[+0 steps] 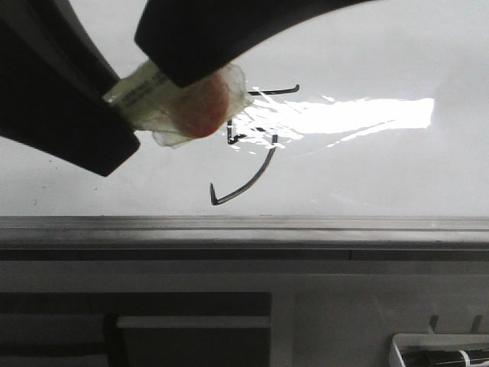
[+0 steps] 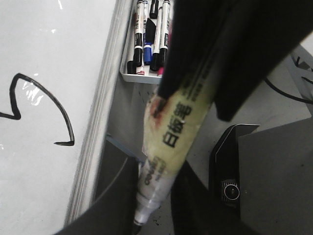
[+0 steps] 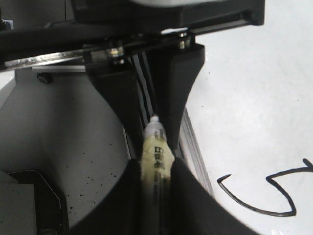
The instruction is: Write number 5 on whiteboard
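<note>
On the whiteboard (image 1: 397,168) the number 5 (image 1: 248,153) looks complete; both grippers (image 1: 176,103) clamp the marker (image 1: 179,107), so handover or lifting away seems next.

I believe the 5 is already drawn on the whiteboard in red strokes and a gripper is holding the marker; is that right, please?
Not quite: the number 5 on the whiteboard is drawn in black strokes, not red, as the front view shows. The rest holds: the right gripper is shut on the marker, seen in the right wrist view.
</note>
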Available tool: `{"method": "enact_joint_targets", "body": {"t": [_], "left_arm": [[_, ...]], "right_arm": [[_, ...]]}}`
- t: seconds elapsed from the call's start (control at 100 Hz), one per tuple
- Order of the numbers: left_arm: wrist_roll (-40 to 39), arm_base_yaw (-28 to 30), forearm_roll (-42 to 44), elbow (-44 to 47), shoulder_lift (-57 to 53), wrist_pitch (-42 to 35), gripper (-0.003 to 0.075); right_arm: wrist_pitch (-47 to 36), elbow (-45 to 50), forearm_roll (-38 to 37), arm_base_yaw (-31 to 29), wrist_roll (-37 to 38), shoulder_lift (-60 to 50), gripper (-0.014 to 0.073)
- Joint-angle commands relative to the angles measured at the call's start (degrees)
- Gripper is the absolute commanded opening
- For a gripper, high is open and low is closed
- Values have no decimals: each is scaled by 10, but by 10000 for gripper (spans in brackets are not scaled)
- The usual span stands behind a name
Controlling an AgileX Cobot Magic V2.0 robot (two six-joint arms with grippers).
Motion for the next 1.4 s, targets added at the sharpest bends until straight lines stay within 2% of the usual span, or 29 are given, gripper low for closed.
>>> {"method": "enact_joint_targets", "body": {"t": [0.0,0.17,0.24,0.34,0.49,0.57,0.72,0.8,0.88,0.96,0.97,0.98,1.03,1.2,1.39], "left_arm": [[-24,-2,-29,-20,-7,-27,-20],[-24,-2,-31,-20,-7,-27,-20],[-24,-2,-31,-20,-7,-27,-20],[-24,-2,-32,-20,-7,-27,-20],[-31,-2,-40,-19,-7,-24,-20],[-33,-2,-53,-13,-7,-28,-20],[-115,-1,-56,20,-7,-107,-21],[-213,-1,-55,45,-7,-186,-21],[-307,-1,-55,73,-7,-279,-21],[-354,-1,-57,93,-7,-347,-21],[-358,-1,-57,96,-6,-357,-21],[-361,-1,-57,97,-6,-363,-21],[-383,-1,-57,103,-3,-396,-21],[-402,-1,-99,109,24,-480,-21],[-402,-1,-154,109,76,-518,-21]], "right_arm": [[-42,-15,-7,0,-3,-11,-69],[-40,-15,-6,0,-3,-11,-67],[-35,-15,-6,-3,-3,-11,-32],[-23,-15,-6,-11,-3,-11,115],[-16,-21,-6,-28,3,-29,451],[-16,-26,-6,-33,3,-53,519],[-15,-31,-6,-56,8,-106,489],[-11,-31,-6,-78,38,-137,440],[7,-30,-6,-103,68,-166,314],[28,-27,-6,-121,83,-188,106],[28,-27,-6,-122,83,-190,106],[32,-25,-6,-124,83,-194,48],[37,-20,-6,-129,83,-205,-64],[44,3,-6,-133,85,-226,-61],[50,9,-6,-133,91,-228,-61]]}}
